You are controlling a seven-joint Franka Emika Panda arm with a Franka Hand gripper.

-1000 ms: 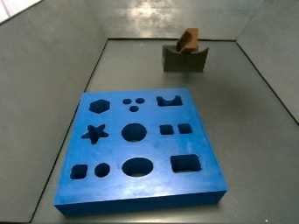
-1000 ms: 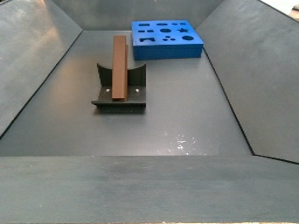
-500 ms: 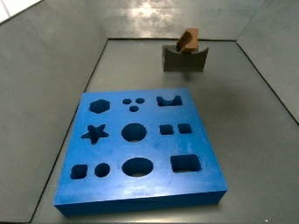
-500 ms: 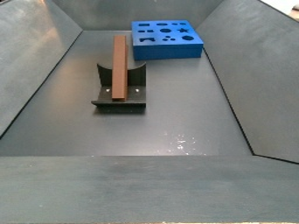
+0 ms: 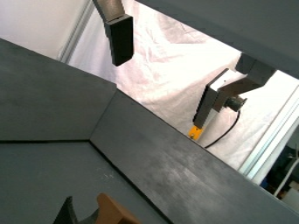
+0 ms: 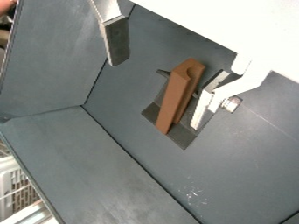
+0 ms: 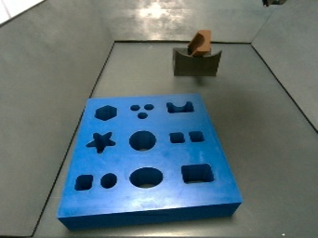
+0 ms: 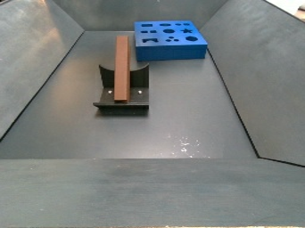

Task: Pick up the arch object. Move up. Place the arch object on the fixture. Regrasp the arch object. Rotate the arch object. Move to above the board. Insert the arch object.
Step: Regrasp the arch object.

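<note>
The arch object (image 7: 200, 42), a long brown bar, lies in the scoop of the dark fixture (image 7: 196, 63) at the far end of the bin. Both also show in a side view, the arch object (image 8: 123, 64) on the fixture (image 8: 123, 98). In a wrist view the arch object (image 6: 177, 96) rests on the fixture (image 6: 151, 112), well below my gripper (image 6: 166, 68). The gripper is open and empty, its fingers (image 6: 114, 39) wide apart. In a wrist view the gripper (image 5: 169, 70) shows against a white sheet. The blue board (image 7: 149, 158) (image 8: 169, 40) lies flat.
Grey sloped bin walls (image 8: 48, 62) surround the floor. The fixture stands near the back wall (image 7: 174, 23), with a stretch of bare floor between it and the board. A small dark part (image 7: 269, 2) shows at the top edge of a side view.
A small dark part has come into a side view at its top edge. The arch object, fixture and board have not moved.
</note>
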